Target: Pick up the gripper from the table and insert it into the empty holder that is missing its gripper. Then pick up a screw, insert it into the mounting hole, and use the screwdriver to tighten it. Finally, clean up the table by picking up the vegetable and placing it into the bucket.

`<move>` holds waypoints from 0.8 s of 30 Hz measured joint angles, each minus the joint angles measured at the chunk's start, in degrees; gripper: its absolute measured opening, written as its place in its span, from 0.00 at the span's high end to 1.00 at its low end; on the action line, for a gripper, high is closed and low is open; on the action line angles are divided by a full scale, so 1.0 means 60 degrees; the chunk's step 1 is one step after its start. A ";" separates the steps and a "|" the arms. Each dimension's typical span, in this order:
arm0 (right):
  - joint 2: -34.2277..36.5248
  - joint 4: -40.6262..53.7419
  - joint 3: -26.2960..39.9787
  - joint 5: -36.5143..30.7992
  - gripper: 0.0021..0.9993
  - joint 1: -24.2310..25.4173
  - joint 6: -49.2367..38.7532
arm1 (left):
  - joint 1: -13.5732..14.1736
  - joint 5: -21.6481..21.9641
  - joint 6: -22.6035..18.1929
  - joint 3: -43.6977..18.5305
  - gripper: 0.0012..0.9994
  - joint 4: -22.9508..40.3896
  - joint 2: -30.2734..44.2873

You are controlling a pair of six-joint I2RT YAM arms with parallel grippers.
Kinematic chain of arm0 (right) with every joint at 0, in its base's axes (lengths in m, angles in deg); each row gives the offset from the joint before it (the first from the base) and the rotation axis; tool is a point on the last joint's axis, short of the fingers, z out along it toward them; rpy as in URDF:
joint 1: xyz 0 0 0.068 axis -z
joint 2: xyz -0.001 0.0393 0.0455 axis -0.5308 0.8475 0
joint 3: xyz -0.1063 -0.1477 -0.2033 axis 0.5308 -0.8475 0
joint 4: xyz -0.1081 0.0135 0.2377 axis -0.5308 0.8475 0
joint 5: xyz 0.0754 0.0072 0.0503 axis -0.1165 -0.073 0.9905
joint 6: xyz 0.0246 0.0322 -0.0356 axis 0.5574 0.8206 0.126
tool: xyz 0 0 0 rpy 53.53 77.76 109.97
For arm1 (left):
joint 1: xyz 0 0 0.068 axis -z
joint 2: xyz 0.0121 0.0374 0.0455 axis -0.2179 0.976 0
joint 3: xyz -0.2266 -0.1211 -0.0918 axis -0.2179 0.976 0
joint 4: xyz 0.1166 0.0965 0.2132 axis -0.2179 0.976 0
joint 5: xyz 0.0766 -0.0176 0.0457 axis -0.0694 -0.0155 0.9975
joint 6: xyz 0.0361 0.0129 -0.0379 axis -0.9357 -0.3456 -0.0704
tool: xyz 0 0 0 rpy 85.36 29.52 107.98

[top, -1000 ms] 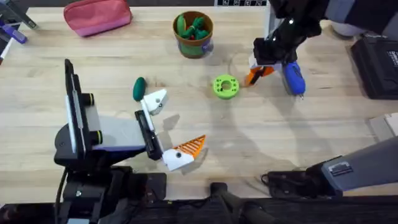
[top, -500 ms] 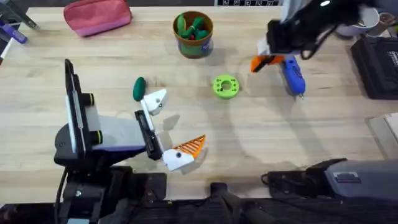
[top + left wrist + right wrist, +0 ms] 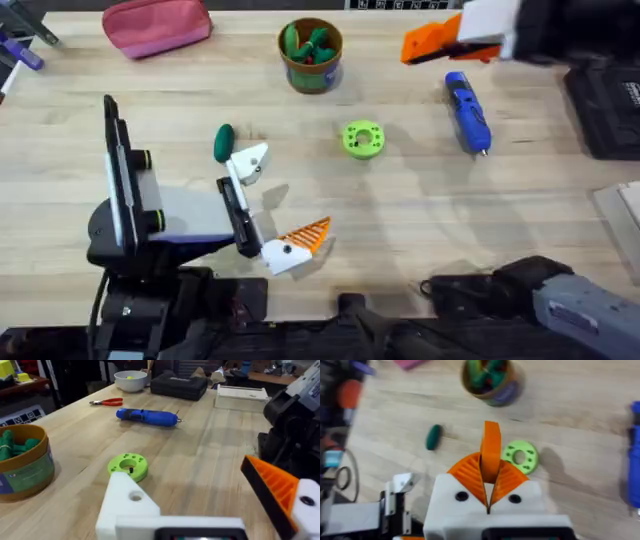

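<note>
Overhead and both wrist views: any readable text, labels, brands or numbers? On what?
No text can be read in any view.
Bucket side label: print too blurred to read.
Card at the table edge: black-and-white marks, no legible words or numbers.

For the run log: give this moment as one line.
right end effector: shut on orange tip | left end effector: open | screwdriver: lying free

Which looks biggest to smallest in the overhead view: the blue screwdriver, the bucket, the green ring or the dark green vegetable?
1. bucket
2. screwdriver, longer but slimmer, so close
3. green ring
4. vegetable
</note>
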 joint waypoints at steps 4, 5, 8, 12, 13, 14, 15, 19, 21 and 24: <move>-0.1217 -0.0909 -0.1116 0.0965 1.00 -0.0001 0.0240 | 0.0000 -0.0002 0.0000 0.0000 0.01 0.0000 0.0000; -0.1383 -0.1091 -0.1370 0.1206 1.00 0.0000 0.0290 | 0.0000 0.0001 0.0000 0.0000 0.01 0.0000 0.0000; -0.1652 -0.1622 -0.2126 0.2088 1.00 0.0000 0.0376 | 0.0000 -0.0002 0.0000 0.0000 0.01 0.0000 0.0000; -0.1627 -0.2347 -0.3046 0.3283 1.00 0.0000 0.0465 | 0.0000 0.0001 -0.0003 0.0000 0.01 0.0000 0.0000; -0.1594 -0.2517 -0.3238 0.3560 1.00 -0.0002 0.0477 | 0.0000 0.0000 0.0000 0.0000 0.01 0.0000 0.0000; -0.1563 -0.2667 -0.3399 0.3817 1.00 0.0000 0.0485 | 0.0000 -0.0002 0.0000 0.0000 0.01 0.0000 0.0000; -0.1525 -0.2852 -0.3570 0.4091 1.00 0.0000 0.0487 | 0.0000 -0.0001 0.0000 0.0000 0.01 0.0000 0.0000; -0.1401 -0.3878 -0.4213 0.5313 1.00 0.0000 0.0504 | 0.0000 -0.0002 0.0000 0.0000 0.01 0.0000 0.0000; -0.1388 -0.4505 -0.4578 0.5945 1.00 0.0000 0.0509 | 0.0000 -0.0002 0.0000 0.0000 0.01 0.0000 0.0000; -0.1378 -0.5807 -0.5254 0.6850 1.00 0.0000 0.0773 | 0.0000 -0.0002 0.0000 0.0000 0.01 0.0000 0.0000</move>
